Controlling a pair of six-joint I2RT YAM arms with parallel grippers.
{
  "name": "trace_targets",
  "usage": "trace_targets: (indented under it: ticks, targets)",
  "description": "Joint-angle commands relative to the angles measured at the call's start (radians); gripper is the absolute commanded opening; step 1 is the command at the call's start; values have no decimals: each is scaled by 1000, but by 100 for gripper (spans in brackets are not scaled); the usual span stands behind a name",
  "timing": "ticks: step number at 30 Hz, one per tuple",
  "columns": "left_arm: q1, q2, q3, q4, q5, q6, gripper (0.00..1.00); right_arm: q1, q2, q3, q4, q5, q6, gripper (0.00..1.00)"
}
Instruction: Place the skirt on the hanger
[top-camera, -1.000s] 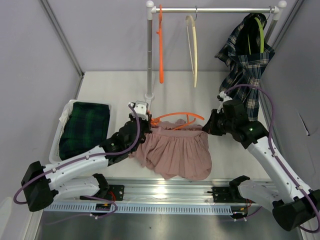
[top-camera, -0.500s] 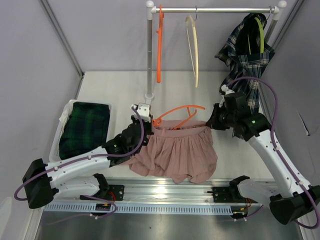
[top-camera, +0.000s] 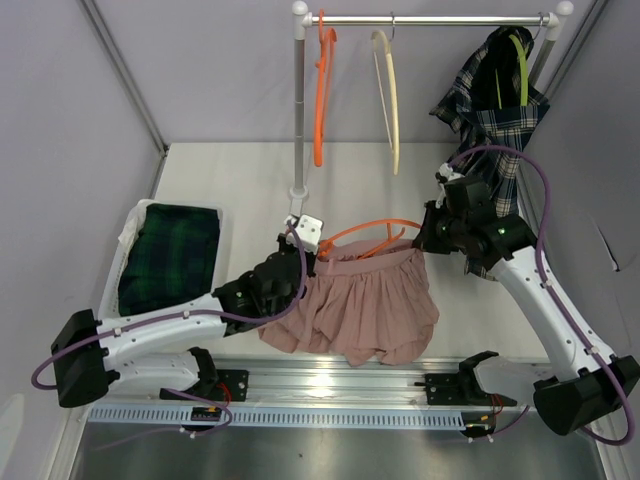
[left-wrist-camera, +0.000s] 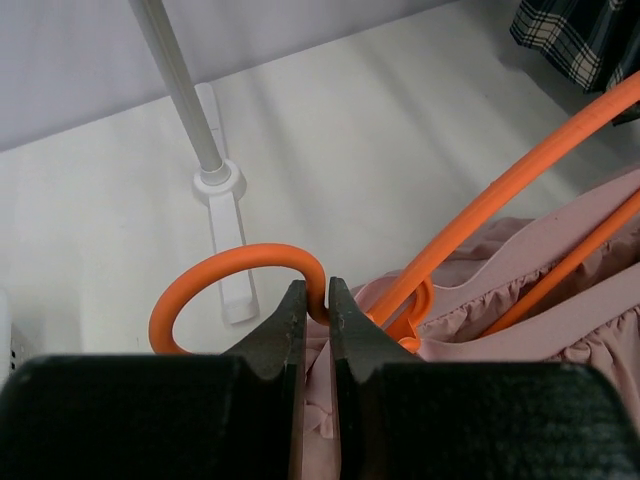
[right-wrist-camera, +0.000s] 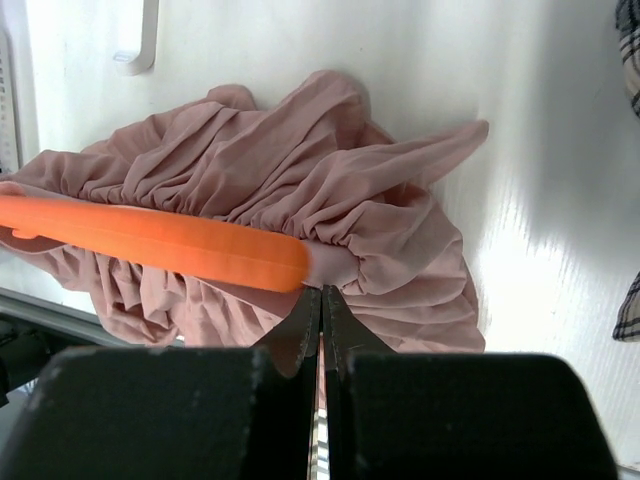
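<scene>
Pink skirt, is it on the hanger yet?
Nearly. One end of the orange hanger sits inside the waistband of the pink skirt. The left gripper pinches the hanger's hook; the right gripper pinches the waistband. Left: seating the other end, probably, then letting go.

You're looking at a plaid skirt (top-camera: 490, 110) hanging off the rail (top-camera: 430, 19), dark tartan cloth (top-camera: 170, 260) sitting in the white bin (top-camera: 130, 220).

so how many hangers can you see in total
4. On the rail: an orange hanger, a cream hanger, and a green hanger inside the plaid garment. A second orange hanger is in the pink skirt.
</scene>
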Motion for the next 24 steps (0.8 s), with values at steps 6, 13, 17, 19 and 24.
trace_targets:
  ticks: [6,13,17,19,24]
  targets:
    - [-39,24,40,-70,-68,162,0,-79,1,57,-3,39,-55,0]
    - [-39,-6,40,-92,-76,151,0,-141,-14,3,26,-15,-67,0]
    - [-39,-1,29,-112,-74,145,0,-175,-14,1,28,-38,-73,0]
    - [-39,-2,18,-113,-67,140,0,-203,-14,0,31,-56,-79,0]
    - [-41,28,32,-141,-71,131,0,-221,-8,12,36,-84,-84,0]
